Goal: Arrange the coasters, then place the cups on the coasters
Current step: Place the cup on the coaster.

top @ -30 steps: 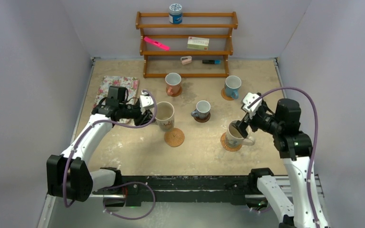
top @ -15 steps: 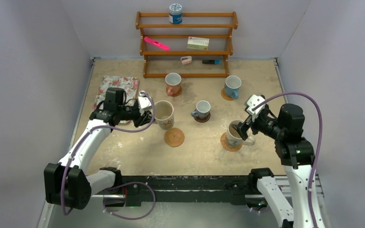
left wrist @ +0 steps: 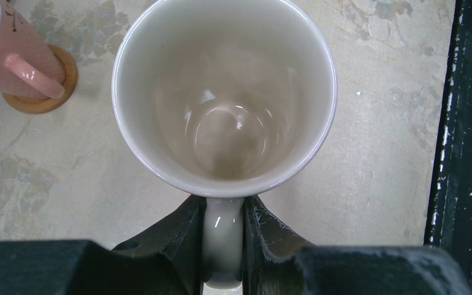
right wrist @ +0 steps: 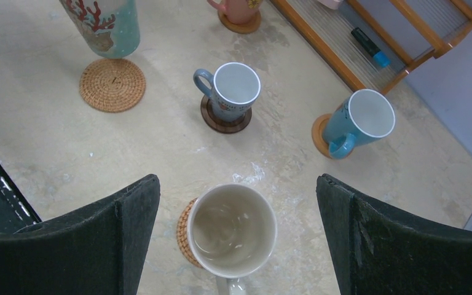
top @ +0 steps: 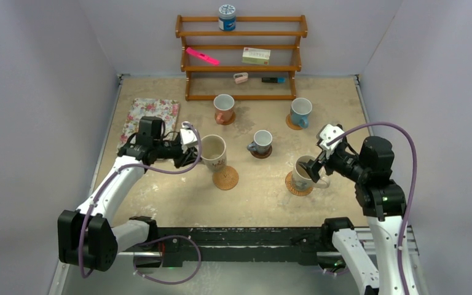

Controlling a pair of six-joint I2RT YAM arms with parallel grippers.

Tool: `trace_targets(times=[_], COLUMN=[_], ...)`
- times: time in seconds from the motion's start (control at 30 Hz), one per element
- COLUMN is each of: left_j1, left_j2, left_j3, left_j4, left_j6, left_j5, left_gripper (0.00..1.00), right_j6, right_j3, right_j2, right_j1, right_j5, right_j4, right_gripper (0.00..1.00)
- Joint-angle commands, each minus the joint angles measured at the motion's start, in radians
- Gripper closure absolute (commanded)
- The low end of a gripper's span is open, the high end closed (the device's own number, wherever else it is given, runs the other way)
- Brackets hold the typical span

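My left gripper (top: 192, 153) is shut on the handle (left wrist: 223, 236) of a cream cup (top: 214, 151), which hangs just up-left of a bare woven coaster (top: 225, 178). The left wrist view looks straight into this cup (left wrist: 224, 92), with both jaws pressed against the handle. My right gripper (top: 315, 166) stands open over a second cream cup (right wrist: 233, 230) sitting on a woven coaster (right wrist: 183, 233), its fingers wide apart on either side and touching nothing. A small grey-blue cup (top: 262, 142) stands on a dark coaster, a blue cup (top: 300, 112) and a white-and-pink cup (top: 224, 108) on tan ones.
A wooden shelf (top: 241, 58) lines the back wall, holding a blue-and-white canister (top: 227, 17), a pink marker and small items. A floral mat (top: 150, 114) lies at the left, behind my left arm. The black base rail (top: 239, 236) runs along the near edge.
My left gripper has held the cream cup in nearly the same place beside the bare woven coaster. The right gripper has barely moved, still open.
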Motion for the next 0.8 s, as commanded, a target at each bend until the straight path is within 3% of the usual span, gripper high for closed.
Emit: trace_targets(times=[0.0,0.77], left_j1=[-0.024,-0.126], left_j2=[-0.024,0.085], left_j3=[-0.002,0.017], left_j4=[0.117,0.057], left_j6=[0.019,0.101], left_j5=[0.087,0.091], left_gripper=[1.0,1.0], right_j6=[0.014,0.006], right_j3=[-0.007,-0.02], right_j2=[0.009,-0.005], right_j1=[0.003,0.003], right_j5=[-0.025,-0.033], right_j4=[0.026,0.024], right_gripper=[0.01,0.01])
